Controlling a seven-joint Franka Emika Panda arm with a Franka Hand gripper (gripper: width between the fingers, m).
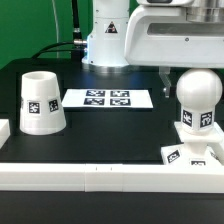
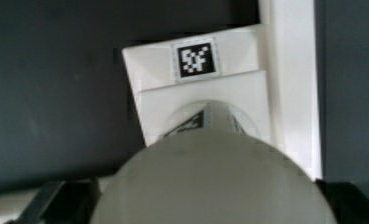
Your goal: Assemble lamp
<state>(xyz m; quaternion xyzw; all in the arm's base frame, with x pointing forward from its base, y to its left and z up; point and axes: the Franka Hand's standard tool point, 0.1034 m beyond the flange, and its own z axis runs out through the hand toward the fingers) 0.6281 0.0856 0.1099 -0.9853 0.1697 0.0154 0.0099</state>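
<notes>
The white round-headed bulb [image 1: 197, 98] stands upright on the low square base [image 1: 176, 154] at the exterior view's right, close to the front rail. My gripper [image 1: 188, 76] comes down from above onto the bulb's head. In the wrist view the bulb's head [image 2: 207, 170] fills the gap between my two dark fingers [image 2: 56, 203], which press on both its sides. Beyond it the base [image 2: 199, 62] shows one square marker. The tapered shade [image 1: 41, 102] stands alone, mouth down, at the exterior view's left.
The marker board [image 1: 108, 98] lies flat between the shade and the bulb. A long white rail [image 1: 100, 176] runs along the front edge and also shows in the wrist view [image 2: 291, 70]. The arm's white pedestal [image 1: 106, 40] stands at the back.
</notes>
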